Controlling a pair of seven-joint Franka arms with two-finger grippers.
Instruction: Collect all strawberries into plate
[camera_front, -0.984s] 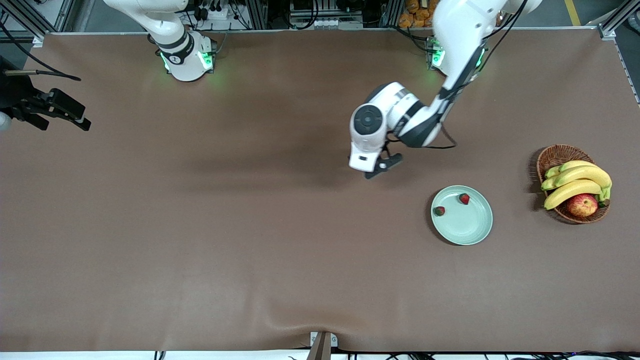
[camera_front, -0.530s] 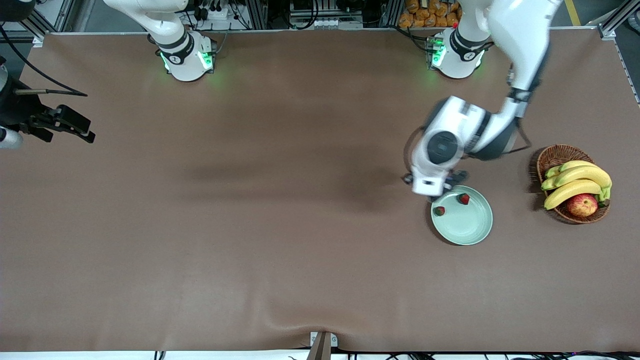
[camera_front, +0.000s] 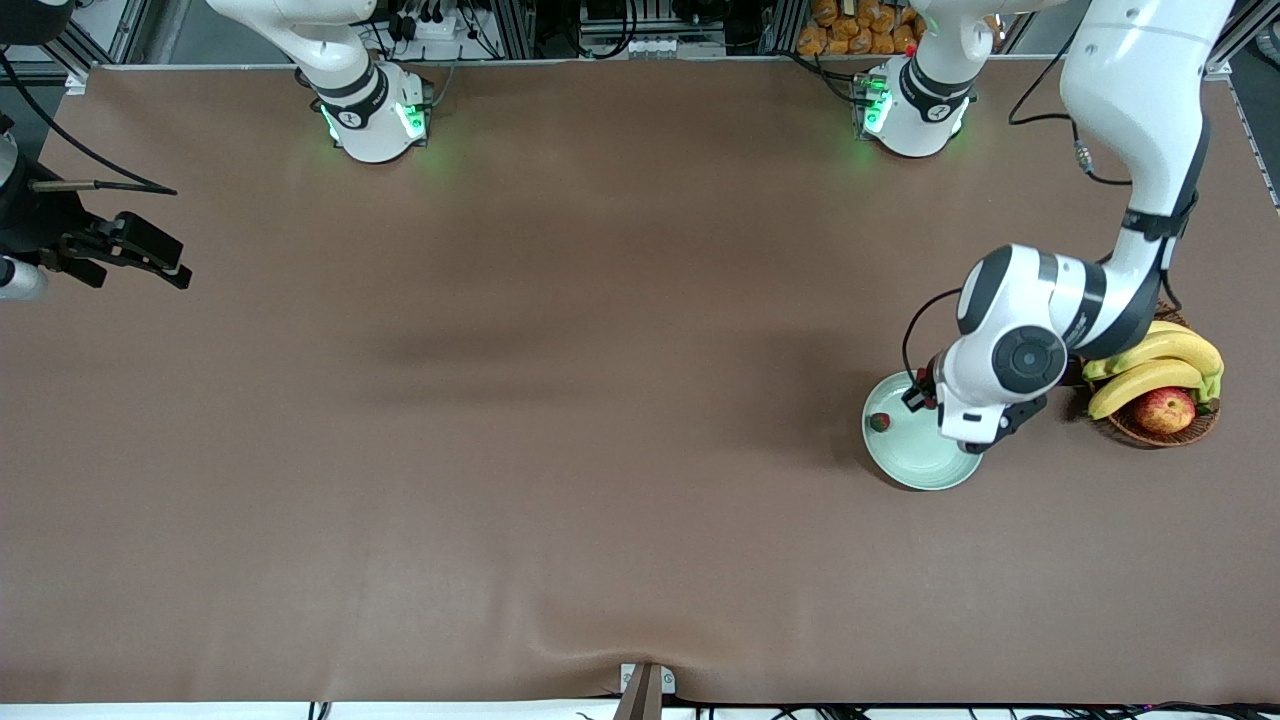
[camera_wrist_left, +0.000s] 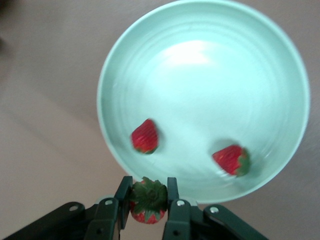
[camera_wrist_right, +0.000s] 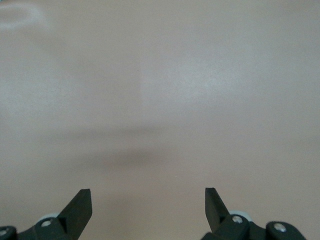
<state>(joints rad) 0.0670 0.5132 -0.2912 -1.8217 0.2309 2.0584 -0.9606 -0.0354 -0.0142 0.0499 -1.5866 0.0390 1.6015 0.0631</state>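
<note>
holding the third strawberry (camera_wrist_left: 147, 203) between its fingers, the left gripper (camera_wrist_left: 148, 206) hangs over the rim of the plate (camera_wrist_left: 280, 65), where two strawberries (camera_wrist_left: 145, 136) already lie. next it should release the berry over the plate. the right gripper (camera_wrist_right: 148, 204) waits spread apart over bare table. no readable writing.

- Three strawberries (camera_wrist_left: 145, 136) (one clamped in a gripper)
- One mint-green plate (camera_wrist_left: 280, 70)
- One wicker basket (camera_front: 1150, 432)
- Three bananas (camera_front: 1150, 376)
- One apple (camera_front: 1165, 409)

Right gripper (camera_wrist_right: 148, 210), fingers spread wide, over bare brown table (camera_wrist_right: 160, 90)
</note>
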